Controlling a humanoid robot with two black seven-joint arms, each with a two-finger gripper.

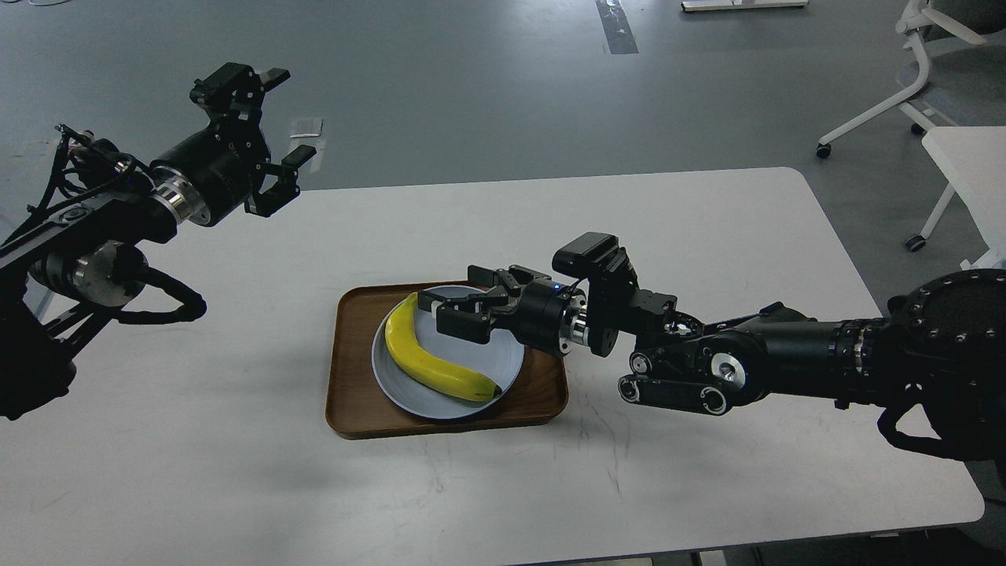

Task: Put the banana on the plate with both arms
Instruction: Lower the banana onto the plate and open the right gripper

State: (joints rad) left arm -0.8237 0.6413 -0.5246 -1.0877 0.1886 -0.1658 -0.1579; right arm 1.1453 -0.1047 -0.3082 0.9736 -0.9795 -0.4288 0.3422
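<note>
The yellow banana (431, 360) lies flat on the pale blue-grey plate (508, 358), its dark tip toward the front right. The plate sits in a brown wooden tray (352, 369) on the white table. My right gripper (454, 305) is open and empty. It hovers over the plate's far rim, just above and behind the banana, not touching it. My left gripper (280, 130) is open and empty. It is held high over the table's far left edge, well away from the tray.
The white table (707, 236) has bare room left, right and in front of the tray. A white chair (904, 86) and a second table (971, 165) stand on the floor at the far right. My right forearm (786, 369) stretches across the table's right half.
</note>
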